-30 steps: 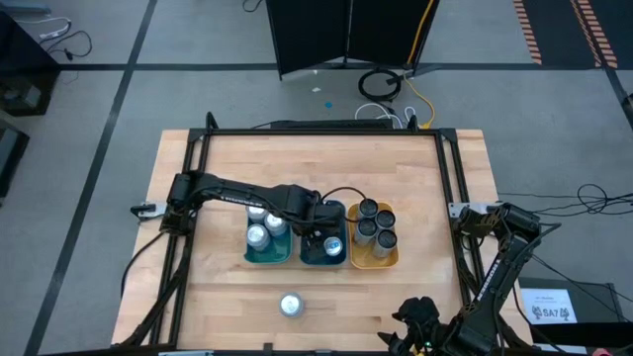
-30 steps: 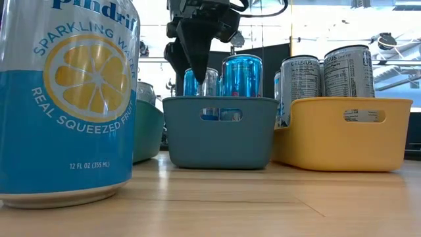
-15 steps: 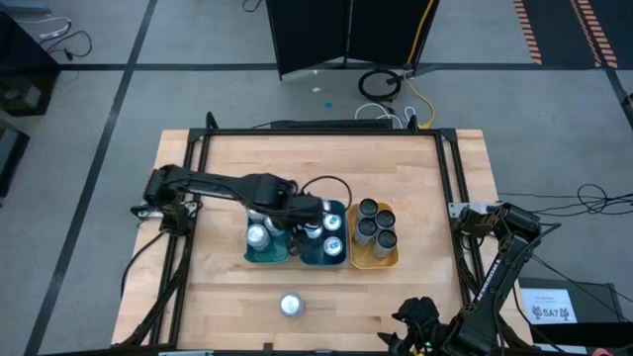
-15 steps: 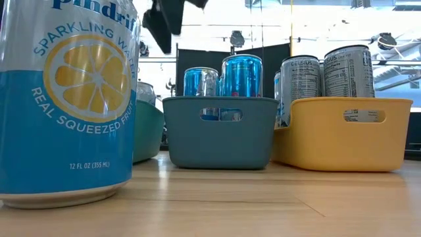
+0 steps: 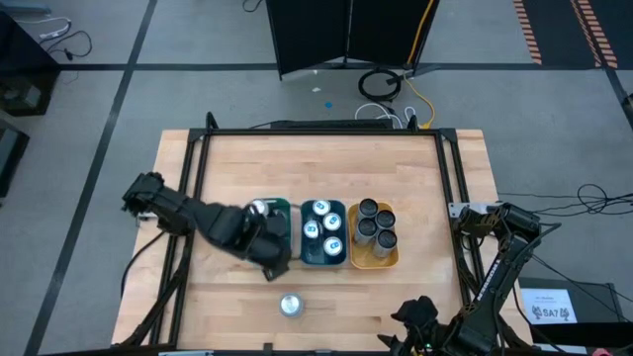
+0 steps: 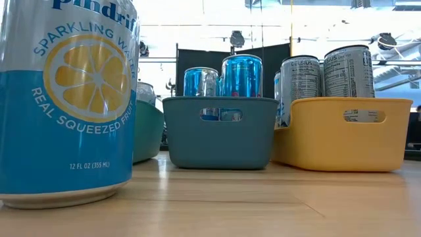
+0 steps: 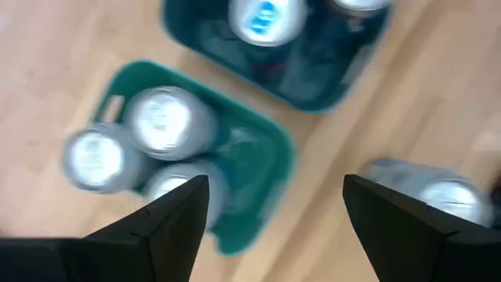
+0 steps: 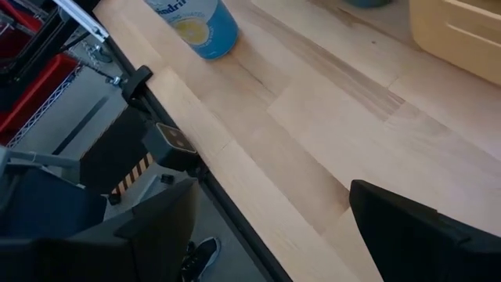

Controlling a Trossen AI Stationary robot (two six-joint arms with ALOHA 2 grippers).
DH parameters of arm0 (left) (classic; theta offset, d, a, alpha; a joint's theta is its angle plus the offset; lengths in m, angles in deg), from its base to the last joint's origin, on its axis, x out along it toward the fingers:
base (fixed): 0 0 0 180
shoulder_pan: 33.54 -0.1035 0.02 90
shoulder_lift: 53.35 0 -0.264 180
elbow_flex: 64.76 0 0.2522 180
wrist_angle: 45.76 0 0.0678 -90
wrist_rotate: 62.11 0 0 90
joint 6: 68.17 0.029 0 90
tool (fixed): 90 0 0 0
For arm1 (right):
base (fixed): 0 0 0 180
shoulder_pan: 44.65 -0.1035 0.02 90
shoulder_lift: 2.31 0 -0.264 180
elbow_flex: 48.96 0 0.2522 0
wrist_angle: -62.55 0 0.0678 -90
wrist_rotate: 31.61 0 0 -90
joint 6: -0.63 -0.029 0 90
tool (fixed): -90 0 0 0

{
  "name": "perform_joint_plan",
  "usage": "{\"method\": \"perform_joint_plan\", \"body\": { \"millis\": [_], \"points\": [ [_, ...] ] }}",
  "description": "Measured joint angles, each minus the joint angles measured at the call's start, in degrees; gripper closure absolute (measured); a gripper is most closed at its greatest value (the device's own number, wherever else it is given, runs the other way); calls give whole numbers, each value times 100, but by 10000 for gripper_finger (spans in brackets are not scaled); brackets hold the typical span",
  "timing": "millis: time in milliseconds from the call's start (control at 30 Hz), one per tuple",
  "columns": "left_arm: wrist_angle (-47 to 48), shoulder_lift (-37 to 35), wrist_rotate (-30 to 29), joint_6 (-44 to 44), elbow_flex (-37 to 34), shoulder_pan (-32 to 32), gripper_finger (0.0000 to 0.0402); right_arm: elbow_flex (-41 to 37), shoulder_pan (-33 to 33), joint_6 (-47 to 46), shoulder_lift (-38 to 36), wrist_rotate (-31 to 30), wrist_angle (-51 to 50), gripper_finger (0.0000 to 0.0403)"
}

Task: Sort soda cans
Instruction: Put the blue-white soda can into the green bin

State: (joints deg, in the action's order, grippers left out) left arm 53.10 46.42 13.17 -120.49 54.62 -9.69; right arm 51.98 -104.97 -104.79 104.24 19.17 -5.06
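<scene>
On pale wood-grain table [image 5: 415, 188], loose cylindrical lemon-printed soda can [image 5: 290, 305].

The left arm reaches from its base at the table's [image 5: 415, 178] left edge diagonally toward the near middle, its wrist pointing downward. The left end effector [image 5: 274, 259] hangs above the table with its two dark fingers [image 7: 168, 219] spread wide and nothing between them. The right arm stays folded at the near right corner, the right end effector [image 5: 410, 318] also spread and empty.
</scene>
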Motion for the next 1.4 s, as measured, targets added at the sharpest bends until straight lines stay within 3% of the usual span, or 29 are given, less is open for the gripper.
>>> {"method": "perform_joint_plan", "body": {
  "millis": [500,700,900,1400],
  "points": [
    [-1366,64,-27,-1622,-4,1091,98,0,0,966,0,0,614,80],
    [-1879,74,100,-2085,-4,1118,98,0,-2,1057,0,18,655,80],
    [-1817,165,143,-2389,-4,1156,98,0,-11,1057,0,27,752,80],
    [-2100,1219,740,-2538,-9,1154,98,0,-22,1079,0,32,887,80]
  ]
}}
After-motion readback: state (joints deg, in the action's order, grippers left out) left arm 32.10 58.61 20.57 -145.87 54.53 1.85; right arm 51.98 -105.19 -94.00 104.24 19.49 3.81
